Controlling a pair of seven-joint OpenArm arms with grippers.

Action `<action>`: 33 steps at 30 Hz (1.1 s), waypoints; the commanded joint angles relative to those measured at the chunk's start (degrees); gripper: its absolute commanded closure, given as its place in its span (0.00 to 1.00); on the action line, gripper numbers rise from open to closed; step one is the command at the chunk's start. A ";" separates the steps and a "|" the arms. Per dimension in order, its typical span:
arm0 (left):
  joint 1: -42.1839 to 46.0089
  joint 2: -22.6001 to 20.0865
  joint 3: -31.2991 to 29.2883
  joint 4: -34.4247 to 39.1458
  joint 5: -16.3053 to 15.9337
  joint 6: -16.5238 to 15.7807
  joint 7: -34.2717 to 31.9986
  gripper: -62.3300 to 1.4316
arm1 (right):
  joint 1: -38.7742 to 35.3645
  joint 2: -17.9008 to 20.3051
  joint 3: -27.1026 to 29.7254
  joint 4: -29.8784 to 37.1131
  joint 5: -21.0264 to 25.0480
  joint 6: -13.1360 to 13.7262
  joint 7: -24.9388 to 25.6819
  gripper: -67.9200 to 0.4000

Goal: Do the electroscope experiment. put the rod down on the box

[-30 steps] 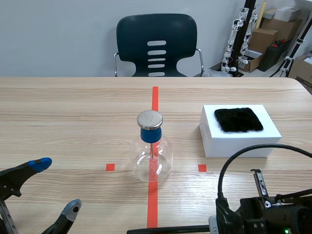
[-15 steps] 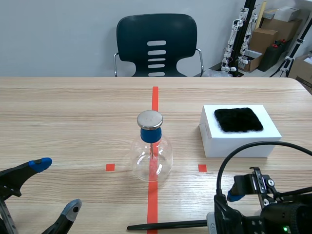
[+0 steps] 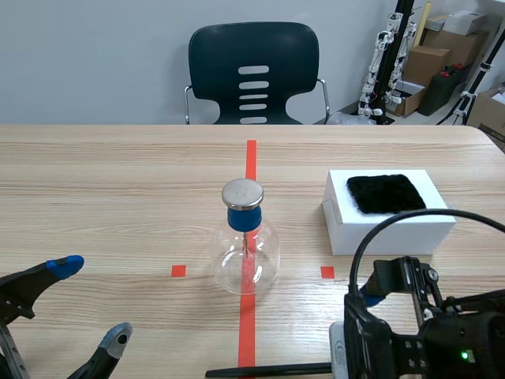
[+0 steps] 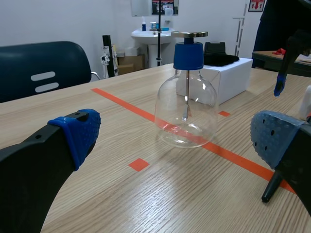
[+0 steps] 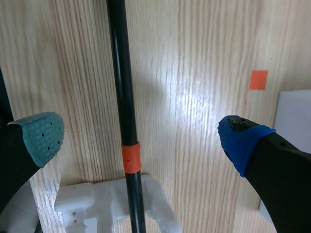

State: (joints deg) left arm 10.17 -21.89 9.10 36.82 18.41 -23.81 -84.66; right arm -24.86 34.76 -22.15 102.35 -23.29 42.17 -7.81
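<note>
The black rod (image 5: 120, 87) with an orange band (image 5: 130, 158) lies flat, one end resting on a small white support (image 5: 97, 206). My right gripper (image 5: 141, 138) hangs open over it, one finger on each side, neither touching. In the scene view the rod (image 3: 268, 369) lies at the table's near edge, left of the right arm (image 3: 418, 339). The white box (image 3: 387, 213) with a black cloth (image 3: 387, 193) stands beyond, nothing else on it. The glass electroscope flask (image 3: 246, 249) stands at mid-table. My left gripper (image 3: 91, 301) is open and empty at the near left.
A dark chair (image 3: 254, 71) stands behind the table's far edge. Cardboard boxes (image 3: 430, 59) and gear sit at the back right. In the left wrist view the flask (image 4: 187, 104) is ahead of the fingers and the rod's tip (image 4: 271, 189) lies near the right finger.
The right gripper's fingers have spread apart and let go of the rod, which now lies loose beneath them. The left arm has not moved.
</note>
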 commanded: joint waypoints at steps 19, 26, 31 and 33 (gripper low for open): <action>0.13 0.24 0.00 0.26 -0.37 0.13 -0.98 0.00 | -17.99 2.82 24.48 14.88 16.68 -2.64 5.35 0.00; 0.13 0.24 0.00 0.26 -0.37 0.13 -0.98 0.00 | -23.12 2.64 37.13 16.87 20.59 -3.82 11.43 0.00; 0.13 0.24 0.00 0.26 -0.37 0.13 -0.96 0.00 | -23.74 2.67 41.44 16.87 22.56 -3.82 13.20 0.00; 0.13 0.24 0.00 0.26 -0.37 0.13 -0.98 0.00 | -23.74 2.67 41.83 16.87 22.56 -3.82 13.38 0.00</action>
State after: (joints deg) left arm 10.17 -21.89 9.10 36.82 18.44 -23.81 -84.66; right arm -48.80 37.15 19.88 118.89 -0.99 38.57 5.10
